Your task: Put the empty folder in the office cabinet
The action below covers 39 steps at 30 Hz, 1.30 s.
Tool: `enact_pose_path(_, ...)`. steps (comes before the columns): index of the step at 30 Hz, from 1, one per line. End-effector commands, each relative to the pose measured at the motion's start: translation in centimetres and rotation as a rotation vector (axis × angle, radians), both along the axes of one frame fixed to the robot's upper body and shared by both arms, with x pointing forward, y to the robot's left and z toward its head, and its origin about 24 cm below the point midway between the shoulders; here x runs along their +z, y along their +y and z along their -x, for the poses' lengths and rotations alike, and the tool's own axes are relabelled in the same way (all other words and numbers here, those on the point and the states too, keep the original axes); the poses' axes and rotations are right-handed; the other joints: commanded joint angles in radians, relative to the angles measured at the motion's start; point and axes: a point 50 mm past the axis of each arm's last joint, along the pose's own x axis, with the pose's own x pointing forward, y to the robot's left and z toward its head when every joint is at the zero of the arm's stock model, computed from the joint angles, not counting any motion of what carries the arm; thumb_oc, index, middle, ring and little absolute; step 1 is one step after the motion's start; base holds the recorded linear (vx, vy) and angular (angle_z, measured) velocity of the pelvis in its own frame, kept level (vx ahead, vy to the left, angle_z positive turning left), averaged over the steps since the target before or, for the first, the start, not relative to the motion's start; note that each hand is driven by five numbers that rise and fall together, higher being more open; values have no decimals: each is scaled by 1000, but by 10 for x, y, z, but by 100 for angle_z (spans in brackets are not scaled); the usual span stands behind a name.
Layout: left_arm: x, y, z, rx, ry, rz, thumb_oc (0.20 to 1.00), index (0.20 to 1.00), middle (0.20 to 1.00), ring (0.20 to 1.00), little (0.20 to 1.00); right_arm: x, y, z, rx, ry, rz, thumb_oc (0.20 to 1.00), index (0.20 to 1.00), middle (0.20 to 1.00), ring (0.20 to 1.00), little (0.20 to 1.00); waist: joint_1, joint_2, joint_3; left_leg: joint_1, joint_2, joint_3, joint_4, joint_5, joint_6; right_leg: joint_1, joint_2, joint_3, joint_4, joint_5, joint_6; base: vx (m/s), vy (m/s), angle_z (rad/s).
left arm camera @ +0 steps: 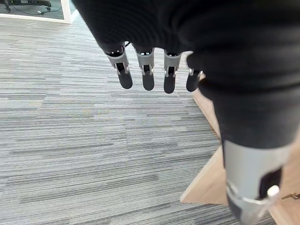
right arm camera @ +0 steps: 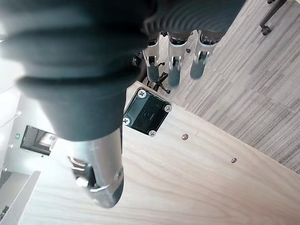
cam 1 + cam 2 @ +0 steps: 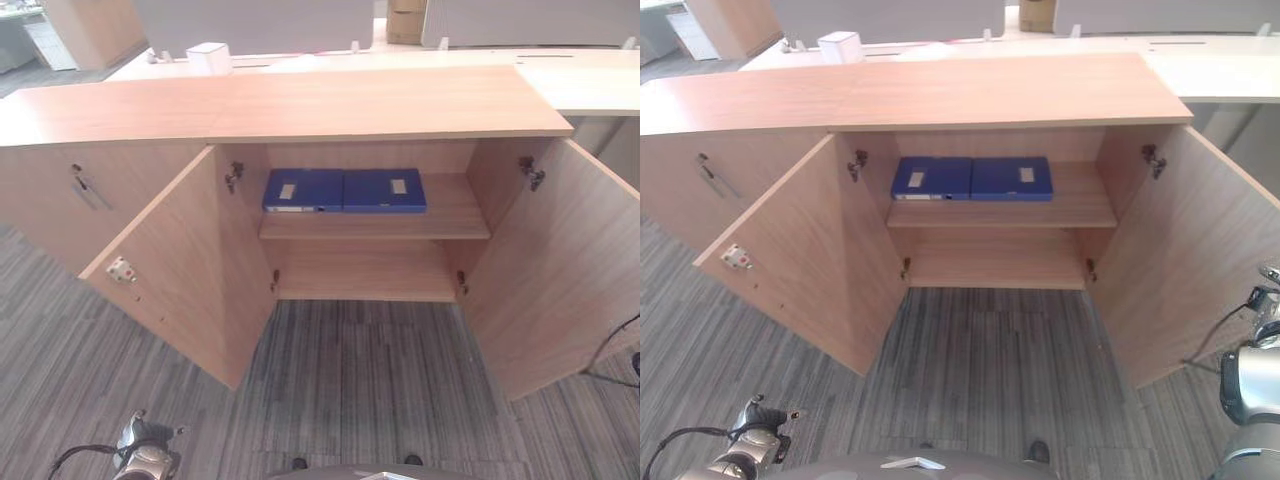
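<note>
L hand (image 1: 147, 70): hangs low at near left, over grey carpet (image 1: 70, 140); fingers straight and relaxed, nothing in them.
L door (image 3: 165, 270): swung wide open, small white-and-red catch on its inner face.
Cabinet (image 3: 280, 105): wood office cabinet w/ long flat top, both doors open, interior in plain view.
Box behind: small white box on the white desk behind the cabinet, well apart from the opening.
Upper shelf (image 3: 455, 215): holds two blue folders lying flat, touching side by side. L folder (image 3: 303, 189), R folder (image 3: 384, 189); each has a pale label. Bare shelf to the right of them.
Lower shelf (image 3: 365, 275): nothing on it.
Task thing: can't tell which blue folder is the empty one; both already sit inside the cabinet, neither in a hand.
Handling (judgement): rigid box-type file, prob. light if empty, stiff, smooth plastic cover so a bit slippery; not fragile. Best hold prob. at the near spine edge, thumb on top and fingers beneath, or one hand at each short end.
R door (image 3: 1200, 260): open wide.
R hand (image 2: 176, 56): down at near right beside the R door; fingers reach out nearly level, holding nothing.
</note>
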Motion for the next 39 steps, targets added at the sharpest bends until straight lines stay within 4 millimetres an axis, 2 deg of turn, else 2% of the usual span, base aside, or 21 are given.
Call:
enact_pose_path(1, 20, 33, -17, 17, -54, -86, 1000, 1000, 1000, 1000, 1000, 24, 35, -54, 283, -87, 96, 1000, 1000, 1000, 1000, 1000, 27, -29, -19, -4, -33, 3, -38, -20, 8, 0, 42, 21, -4, -60, -12, -10, -48, 2)
enact_pose_path(6, 24, 40, -17, 11, -53, -91, 1000, 1000, 1000, 1000, 1000, 31, 84, -93, 598, -70, 110, 1000, 1000, 1000, 1000, 1000, 46, -27, -20, -10, -29, -5, -38, -5, 0, 7, 46, 3, -4, -66, -20, -17, -34, 1)
enact_pose_path(7, 24, 40, -17, 12, -53, -90, 1000, 1000, 1000, 1000, 1000, 31, 84, -94, 599, -70, 111, 1000, 1000, 1000, 1000, 1000, 45, -26, -20, -9, -29, -6, -38, -5, 0, 7, 46, 3, -4, -66, -20, -14, -36, 1)
enact_pose_path(9, 26, 41, -22, -17, -51, -83, 1000, 1000, 1000, 1000, 1000, 31, 129, -117, 841, -50, 111, 1000, 1000, 1000, 1000, 1000, 51, -29, -22, -10, -25, -7, -38, 2, -4, 12, 49, -4, -4, -69, -26, -13, -35, -2)
enact_pose_path(10, 26, 41, -22, -16, -51, -83, 1000, 1000, 1000, 1000, 1000, 31, 129, -117, 842, -50, 111, 1000, 1000, 1000, 1000, 1000, 50, -29, -22, -9, -25, -7, -38, 2, -4, 13, 49, -4, -4, -69, -26, -18, -27, -10)
enact_pose_path(11, 29, 44, -27, -22, -61, -85, 1000, 1000, 1000, 1000, 1000, 31, 177, -132, 1063, -74, 77, 1000, 1000, 1000, 1000, 1000, 52, -32, -22, -9, -22, -5, -38, 5, -6, 14, 52, -5, -4, -69, -29, -31, -25, -11)
enact_pose_path(12, 33, 49, -29, -23, -71, -86, 1000, 1000, 1000, 1000, 1000, 31, 235, -135, 1359, -93, 23, 1000, 1000, 1000, 1000, 1000, 51, -33, -17, -2, -18, 1, -38, 5, -9, 17, 54, -3, -4, -69, -31, -35, -23, -15)
enact_pose_path(14, 33, 49, -29, -23, -71, -86, 1000, 1000, 1000, 1000, 1000, 31, 235, -135, 1359, -93, 24, 1000, 1000, 1000, 1000, 1000, 50, -33, -20, -6, -19, 1, -38, 7, -9, 13, 53, -4, -4, -67, -30, -15, -6, -36)
enact_pose_path(15, 37, 55, -30, -19, -82, -86, 1000, 1000, 1000, 1000, 1000, 27, 301, -113, 1722, -104, -120, 1000, 1000, 1000, 1000, 1000, 48, -35, -15, 1, -12, 9, -38, 6, -13, 18, 55, -4, -4, -69, -31, -9, -9, -54)
enact_pose_path(17, 42, 61, -30, -25, -88, -87, 1000, 1000, 1000, 1000, 1000, 29, 351, -76, 2055, -85, -249, 1000, 1000, 1000, 1000, 1000, 46, -38, -15, 4, -8, 9, -38, 4, -15, 21, 55, -4, -4, -71, -32, -6, -13, -55)
enact_pose_path(19, 47, 68, -32, -38, -95, -104, 1000, 1000, 1000, 1000, 1000, 42, 382, -40, 2320, -84, -305, 1000, 1000, 1000, 1000, 1000, 47, -43, -19, 0, -5, 8, -38, 5, -17, 19, 53, -8, -4, -72, -31, -4, -9, -43)
enact_pose_path(20, 47, 67, -32, -38, -95, -102, 1000, 1000, 1000, 1000, 1000, 42, 382, -40, 2320, -82, -305, 1000, 1000, 1000, 1000, 1000, 46, -42, -19, 0, -5, 8, -38, 5, -17, 19, 53, -8, -4, -72, -31, 4, -5, 16)
enact_pose_path(22, 46, 66, -31, -58, -92, -117, 1000, 1000, 1000, 1000, 1000, 61, 402, -17, 2436, -244, -334, 1000, 1000, 1000, 1000, 1000, 54, -42, -24, 2, -2, 1, -38, 4, -16, 25, 51, -17, -4, -75, -33, 19, -9, 74)
enact_pose_path(23, 41, 60, -27, -71, -85, -118, 1000, 1000, 1000, 1000, 1000, 54, 413, -9, 2379, -368, -507, 1000, 1000, 1000, 1000, 1000, 64, -40, -28, 3, -2, -6, -38, 3, -15, 31, 48, -25, -4, -77, -35, 21, -7, 81)
enact_pose_path(24, 42, 60, -27, -72, -84, -119, 1000, 1000, 1000, 1000, 1000, 54, 413, -9, 2378, -369, -509, 1000, 1000, 1000, 1000, 1000, 64, -41, -29, 4, -2, -6, -38, 2, -15, 31, 48, -25, -4, -77, -35, 34, -6, 83)
enact_pose_path(26, 33, 50, -20, -69, -73, -105, 1000, 1000, 1000, 1000, 1000, 28, 425, 1, 2224, -461, -779, 1000, 1000, 1000, 1000, 1000, 75, -38, -31, 8, -5, -14, -38, 0, -12, 42, 46, -33, -4, -79, -39, 27, 1, 97)
enact_pose_path(28, 29, 49, -11, -35, -63, -100, 1000, 1000, 1000, 1000, 1000, -12, 417, 9, 2042, -420, -910, 1000, 1000, 1000, 1000, 1000, 71, -36, -32, 14, -7, -17, -38, -3, -10, 53, 45, -37, -4, -81, -42, 26, 19, 88)
enact_pose_path(29, 29, 49, -10, -35, -62, -100, 1000, 1000, 1000, 1000, 1000, -12, 418, 9, 2042, -420, -910, 1000, 1000, 1000, 1000, 1000, 71, -36, -32, 15, -7, -17, -38, -3, -10, 54, 45, -37, -4, -81, -42, 17, 26, 54)
enact_pose_path(35, 31, 55, -5, 0, -69, -108, 1000, 1000, 1000, 1000, 1000, -75, 345, 14, 1767, -225, -808, 1000, 1000, 1000, 1000, 1000, 44, -41, -20, 17, -6, -30, -38, -1, -12, 61, 40, -52, 0, -84, -37, -12, 10, 4)
enact_pose_path(38, 30, 53, -7, -7, -71, -101, 1000, 1000, 1000, 1000, 1000, -89, 333, 16, 1725, -152, -760, 1000, 1000, 1000, 1000, 1000, 44, -42, -20, 17, -6, -34, -38, -2, -12, 64, 39, -57, 1, -85, -36, 3, 9, -4)
enact_pose_path(39, 27, 41, -19, -8, -111, -62, 1000, 1000, 1000, 1000, 1000, -154, 283, 40, 1465, 192, -671, 1000, 1000, 1000, 1000, 1000, 48, -46, -23, 21, -9, -54, -38, -5, -10, 82, 34, -79, 2, -93, -36, 34, 12, 6)
